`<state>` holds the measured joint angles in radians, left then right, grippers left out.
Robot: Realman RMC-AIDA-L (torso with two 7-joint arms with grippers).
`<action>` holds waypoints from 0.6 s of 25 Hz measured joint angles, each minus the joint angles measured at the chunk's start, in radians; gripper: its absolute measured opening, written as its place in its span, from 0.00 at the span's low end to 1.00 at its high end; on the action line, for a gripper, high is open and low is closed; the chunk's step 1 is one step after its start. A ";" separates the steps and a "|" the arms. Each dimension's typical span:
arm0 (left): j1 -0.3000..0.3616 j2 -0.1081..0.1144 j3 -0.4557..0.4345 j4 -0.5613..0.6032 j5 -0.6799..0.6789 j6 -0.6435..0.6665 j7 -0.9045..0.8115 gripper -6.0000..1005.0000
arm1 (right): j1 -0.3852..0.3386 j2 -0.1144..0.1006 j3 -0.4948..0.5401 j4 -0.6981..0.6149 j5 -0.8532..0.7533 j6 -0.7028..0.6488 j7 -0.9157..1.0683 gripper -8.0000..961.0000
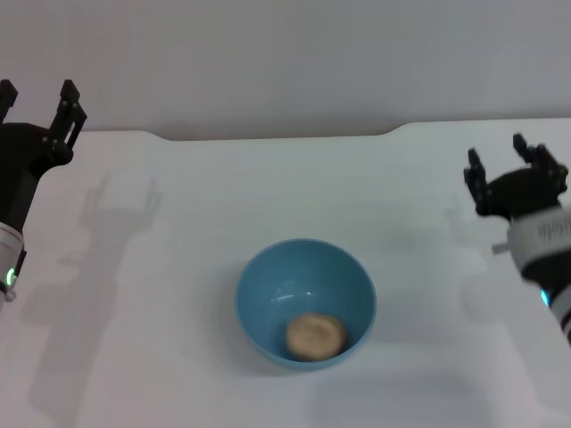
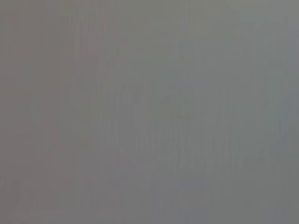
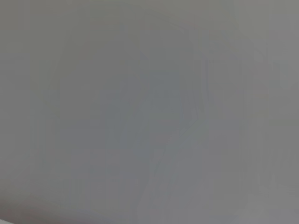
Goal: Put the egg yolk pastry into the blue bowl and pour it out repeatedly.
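One blue bowl [image 1: 305, 301] on the white table [image 1: 178, 267]; one egg yolk pastry [image 1: 316, 335] inside it; two grippers, the left gripper [image 1: 37, 96] and the right gripper [image 1: 515, 160]

Head view evenly bright and slightly soft, the table [image 1: 178, 294] carrying faint grey arm shadows toward its left and right edges; both wrist views show only featureless grey, nothing resolved.

Left pincer [image 1: 37, 96] and right pincer [image 1: 515, 158] both raised, fingers apart.
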<state>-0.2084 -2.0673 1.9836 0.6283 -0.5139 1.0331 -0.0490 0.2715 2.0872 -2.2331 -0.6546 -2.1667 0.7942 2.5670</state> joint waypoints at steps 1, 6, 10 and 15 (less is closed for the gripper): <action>-0.005 0.000 0.001 -0.010 0.000 0.003 0.000 0.74 | 0.010 0.001 -0.046 0.050 0.001 0.063 0.040 0.56; -0.021 -0.001 0.012 -0.057 0.000 0.006 0.000 0.74 | 0.014 0.002 -0.108 0.166 0.006 0.151 0.244 0.56; -0.024 -0.002 0.038 -0.085 0.000 0.007 -0.001 0.74 | 0.010 0.002 -0.113 0.204 0.007 0.144 0.297 0.56; -0.025 -0.003 0.073 -0.116 0.000 0.007 -0.009 0.74 | 0.006 0.003 -0.118 0.211 0.007 0.125 0.302 0.56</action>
<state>-0.2329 -2.0707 2.0562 0.5121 -0.5137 1.0401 -0.0582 0.2773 2.0907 -2.3512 -0.4441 -2.1593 0.9196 2.8690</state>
